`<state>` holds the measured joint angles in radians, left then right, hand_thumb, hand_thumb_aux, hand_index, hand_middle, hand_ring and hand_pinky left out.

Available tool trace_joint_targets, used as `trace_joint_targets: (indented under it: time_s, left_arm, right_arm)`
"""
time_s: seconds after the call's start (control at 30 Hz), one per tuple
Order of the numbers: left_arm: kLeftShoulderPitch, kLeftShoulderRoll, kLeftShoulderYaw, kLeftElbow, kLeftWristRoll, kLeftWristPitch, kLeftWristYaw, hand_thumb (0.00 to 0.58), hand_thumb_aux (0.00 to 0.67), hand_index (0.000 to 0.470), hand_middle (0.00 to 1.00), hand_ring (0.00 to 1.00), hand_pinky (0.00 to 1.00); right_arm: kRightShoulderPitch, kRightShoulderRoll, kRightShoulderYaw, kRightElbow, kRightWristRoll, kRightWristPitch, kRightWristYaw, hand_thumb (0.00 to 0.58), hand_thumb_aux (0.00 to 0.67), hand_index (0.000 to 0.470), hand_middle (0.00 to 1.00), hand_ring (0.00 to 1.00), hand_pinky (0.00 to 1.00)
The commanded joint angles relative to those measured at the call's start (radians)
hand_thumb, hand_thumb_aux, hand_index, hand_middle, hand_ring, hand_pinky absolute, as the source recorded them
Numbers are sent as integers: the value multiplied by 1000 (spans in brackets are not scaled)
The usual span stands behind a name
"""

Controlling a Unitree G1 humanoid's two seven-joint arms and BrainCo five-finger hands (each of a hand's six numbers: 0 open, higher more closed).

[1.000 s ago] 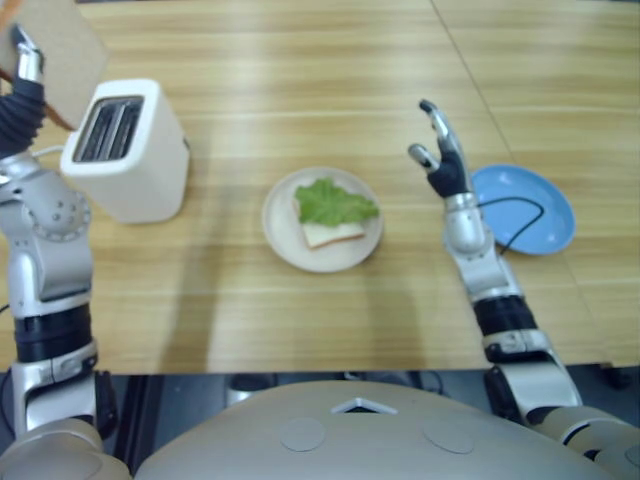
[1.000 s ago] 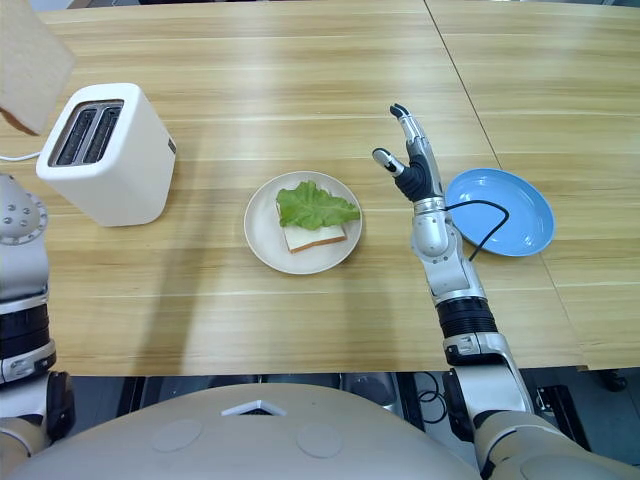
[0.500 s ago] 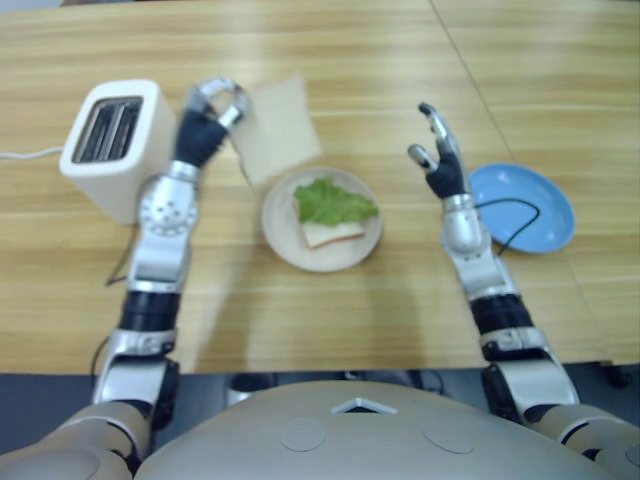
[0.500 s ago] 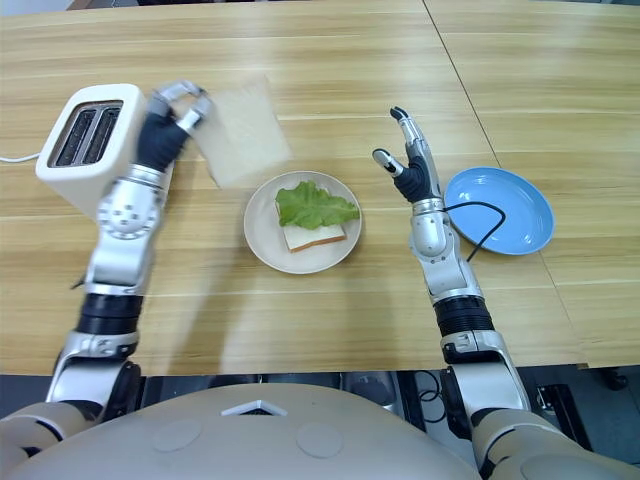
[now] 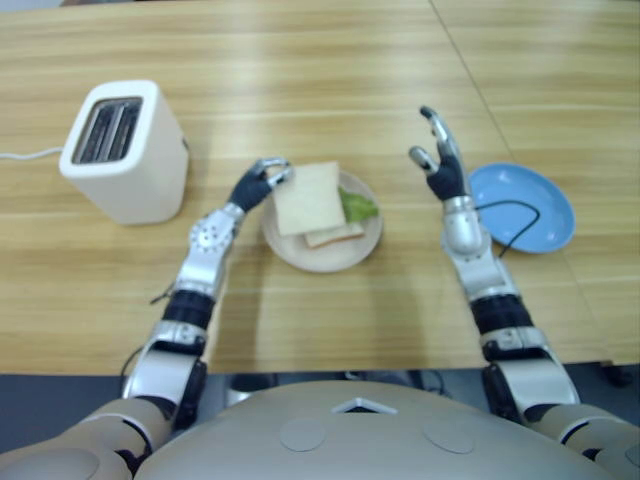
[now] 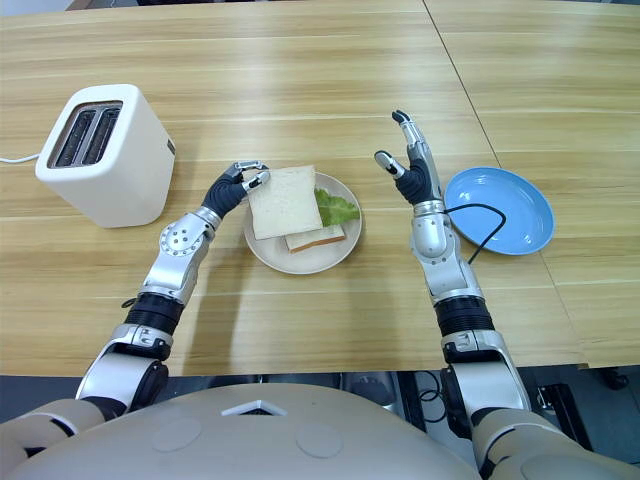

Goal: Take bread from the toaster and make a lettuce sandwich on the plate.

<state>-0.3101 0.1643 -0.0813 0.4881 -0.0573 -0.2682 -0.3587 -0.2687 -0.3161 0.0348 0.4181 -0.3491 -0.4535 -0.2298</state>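
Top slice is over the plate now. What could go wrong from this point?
1. The left hand pinches the top bread slice only by its left edge, and the slice sits left of the bottom slice. If released here, it may land askew and overhang the rim of the plate.
2. The lettuce pokes out on the right, so a sideways correction could drag it off the bread.

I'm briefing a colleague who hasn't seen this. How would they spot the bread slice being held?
Right of the white toaster sits a cream plate. The held slice is over its left side, pinched by the left robot hand; the other slice lies flat under lettuce.
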Motion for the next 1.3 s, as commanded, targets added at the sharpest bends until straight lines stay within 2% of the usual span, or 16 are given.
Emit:
trace_joint_targets:
  time_s: [0.03,0.5,0.7,0.83,0.93,1.17,1.3]
  left_arm:
    - [-20,-18,18,27,-23,-12,-15,580,670,460,1000,1000,1000]
    - [-69,-57,-17,-26,55,15,50,580,670,460,1000,1000,1000]
    - [-116,-62,-70,102,160,11,109,580,670,460,1000,1000,1000]
    - [-183,-76,-128,285,247,7,146,580,670,460,1000,1000,1000]
    - [-210,-71,-167,372,307,54,169,580,670,460,1000,1000,1000]
    - [-226,-51,-205,462,374,126,223,580,670,460,1000,1000,1000]
    - [-225,-46,-209,473,381,127,233,580,670,460,1000,1000,1000]
  right_arm:
    - [2,7,4,12,-4,1,-2,0,0,0,0,0,0]
    - [-3,10,28,38,-26,-2,-9,0,0,0,0,0,0]
    - [-1,8,50,25,-64,1,-14,0,0,0,0,0,0]
    - [3,4,63,15,-86,5,-20,0,0,0,0,0,0]
    - [14,-6,84,-19,-132,5,-26,0,0,0,0,0,0]
    - [63,-58,245,-169,-376,-10,-15,0,0,0,0,0,0]
    - [69,-73,359,-230,-557,35,-11,0,0,0,0,0,0]
